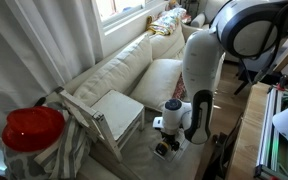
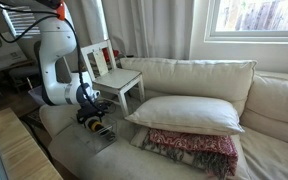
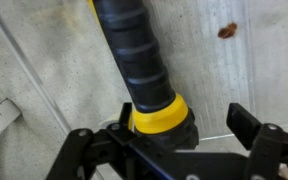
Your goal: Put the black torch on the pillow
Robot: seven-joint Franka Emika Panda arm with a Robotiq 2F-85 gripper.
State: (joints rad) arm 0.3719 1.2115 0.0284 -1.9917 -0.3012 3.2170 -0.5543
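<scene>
The black torch [image 3: 134,50] lies on the cream sofa seat, with a ribbed black body and a yellow ring near its head. In the wrist view my gripper [image 3: 184,128] is open, with the torch's head between the jaws. The head is close to one finger and there is a gap to the other. In both exterior views the gripper [image 2: 96,120] [image 1: 168,143] is down low on the seat. The cream-white pillow [image 2: 184,112] [image 1: 162,78] lies further along the sofa, apart from the gripper.
A red-patterned blanket [image 2: 196,150] lies in front of the pillow. A white wooden chair [image 2: 114,75] [image 1: 114,115] stands on the sofa seat. A red round object [image 1: 32,128] on striped cloth is in the foreground. Sofa back cushions [image 2: 194,75] run behind.
</scene>
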